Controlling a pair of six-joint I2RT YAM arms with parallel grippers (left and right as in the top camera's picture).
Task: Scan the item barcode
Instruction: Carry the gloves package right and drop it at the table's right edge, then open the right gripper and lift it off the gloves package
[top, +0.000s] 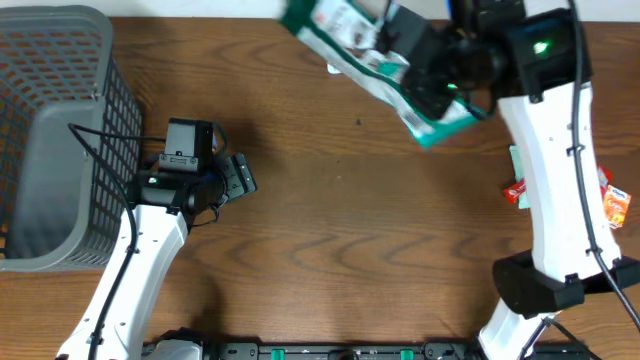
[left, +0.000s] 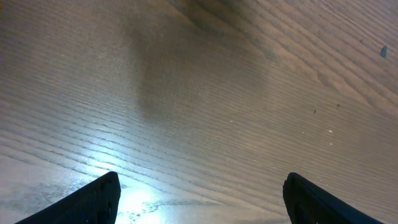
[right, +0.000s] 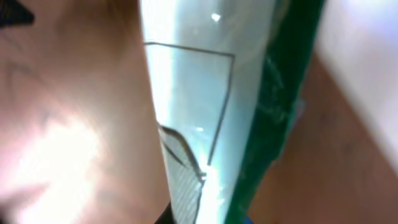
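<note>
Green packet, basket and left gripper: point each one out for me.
Green packet (top: 345, 35), overhead view, on its white printed face.
Basket (top: 112, 125), overhead view, on its mesh side wall.
Left gripper (left: 202, 193), left wrist view, midway between its open fingertips.

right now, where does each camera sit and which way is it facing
Overhead: above the brown wooden table, looking straight down; both white arms, the left gripper and right gripper show.
Left wrist: on the left arm, facing down at bare wood; its two dark fingertips show, wide apart.
Right wrist: pressed close to the green and white plastic packet; own fingers hardly in view.
Shared: overhead and right wrist both show the packet.
</note>
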